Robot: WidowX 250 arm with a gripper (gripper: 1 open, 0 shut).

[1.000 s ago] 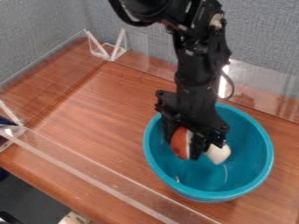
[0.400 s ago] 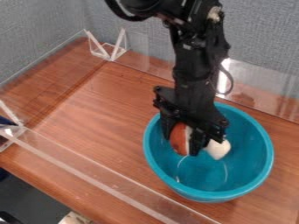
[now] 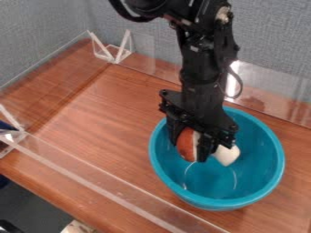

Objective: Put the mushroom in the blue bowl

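The blue bowl sits on the wooden table at the right of the camera view. My gripper hangs down inside the bowl, over its left half. It is shut on the mushroom, whose red-orange cap shows between the black fingers. The cream-white stem sticks out to the right of the fingers, just above the bowl's floor. Whether the mushroom touches the bowl cannot be told.
A clear acrylic wall runs along the table's front edge and another along the back. A triangular bracket is at the back left. The brown tabletop lies left of the bowl.
Over the second the gripper with the mushroom shifted slightly upward inside the bowl; since the last earlier frame nothing has visibly moved.
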